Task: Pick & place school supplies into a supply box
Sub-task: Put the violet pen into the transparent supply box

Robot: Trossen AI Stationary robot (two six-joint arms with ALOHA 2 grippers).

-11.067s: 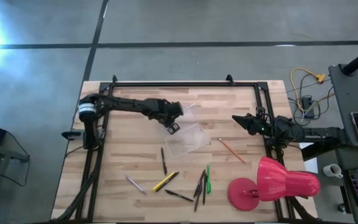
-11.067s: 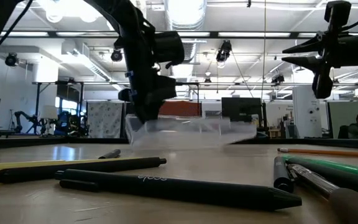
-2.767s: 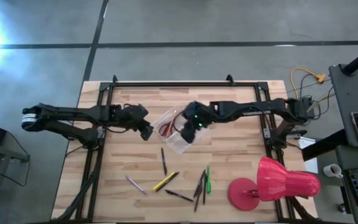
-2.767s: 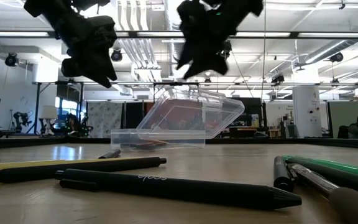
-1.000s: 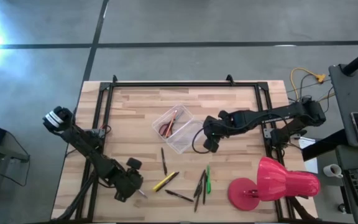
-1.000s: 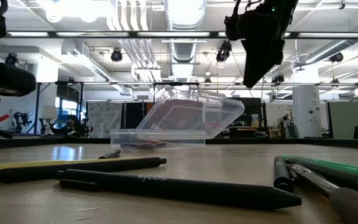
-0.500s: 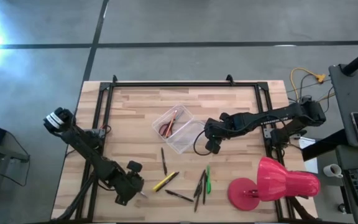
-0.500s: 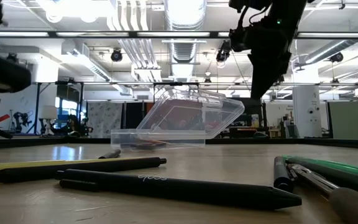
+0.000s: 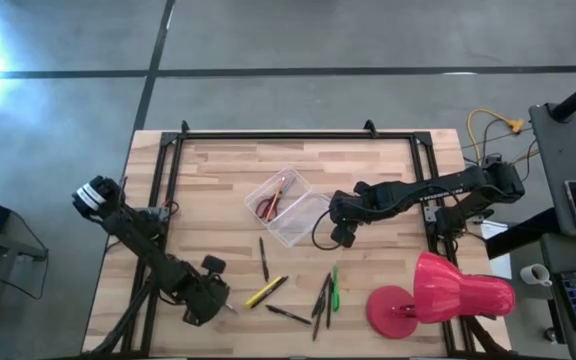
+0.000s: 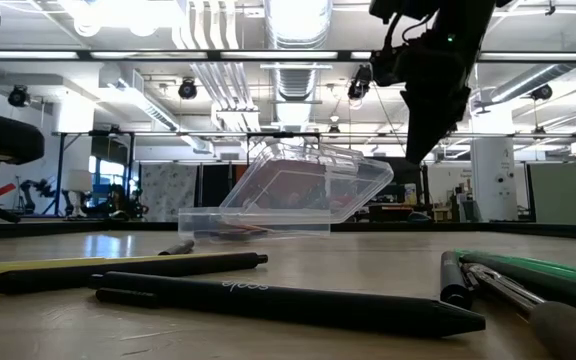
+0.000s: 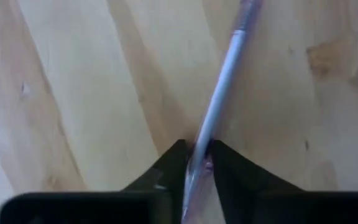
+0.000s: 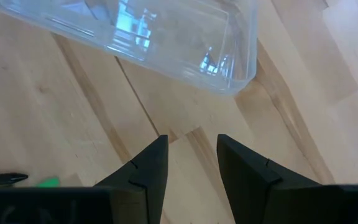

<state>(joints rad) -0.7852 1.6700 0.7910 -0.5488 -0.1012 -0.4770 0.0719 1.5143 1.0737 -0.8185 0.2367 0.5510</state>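
Observation:
My left gripper is low over the table's near left part, shut around a pale lilac pen. My right gripper hangs open just right of the clear supply box; its wrist view shows the open fingers near a clear corner. The box holds red-handled scissors and an orange pencil. Its lid leans tilted against the box. On the wood lie a dark pen, a yellow marker, more dark pens and a green pen. My left gripper pinches the pale pen between its two fingers at one end of the barrel. The fingers lie along the pen, which runs on away from them over the wood. Whether the pen is lifted off the table I cannot tell.
A big red lamp stands at the near right corner. A black metal frame borders the table's far side and both sides. Bare wood lies right of the box, between my right gripper and the frame.
My right gripper has drifted a little toward the table's near edge and down beside the box lid, now part open. My left gripper has come across the table and down to the pale pen.

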